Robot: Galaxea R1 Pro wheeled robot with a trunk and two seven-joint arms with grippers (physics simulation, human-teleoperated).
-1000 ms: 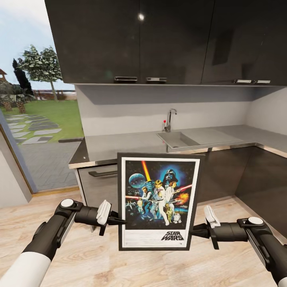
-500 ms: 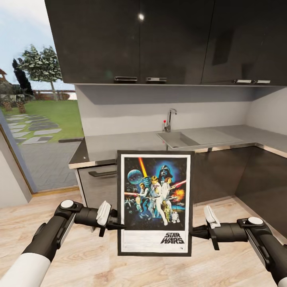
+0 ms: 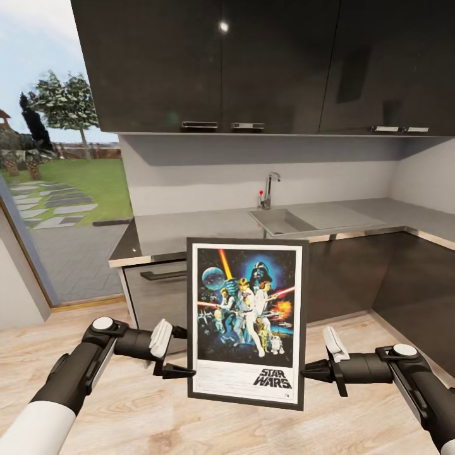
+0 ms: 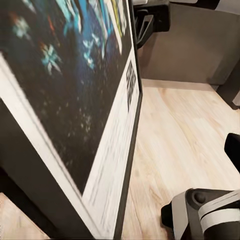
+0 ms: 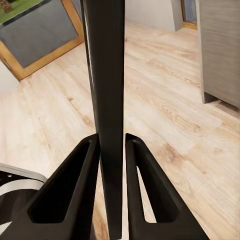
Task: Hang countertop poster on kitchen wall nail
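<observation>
Head view forward-down; both wrist views close on poster [image 3: 245,323].

The poster [image 3: 246,322] carries one readable mark: a black "STAR WARS" logo in two stacked lines, on the white border at its lower right below the artwork. Fine print beside the logo is too small to read.

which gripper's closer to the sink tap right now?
Right, though neither is close. The right gripper clamps the poster by its right edge, below the tap and slightly to its right. The left gripper, at the poster's left edge, sits further out to the tap's left.
</observation>
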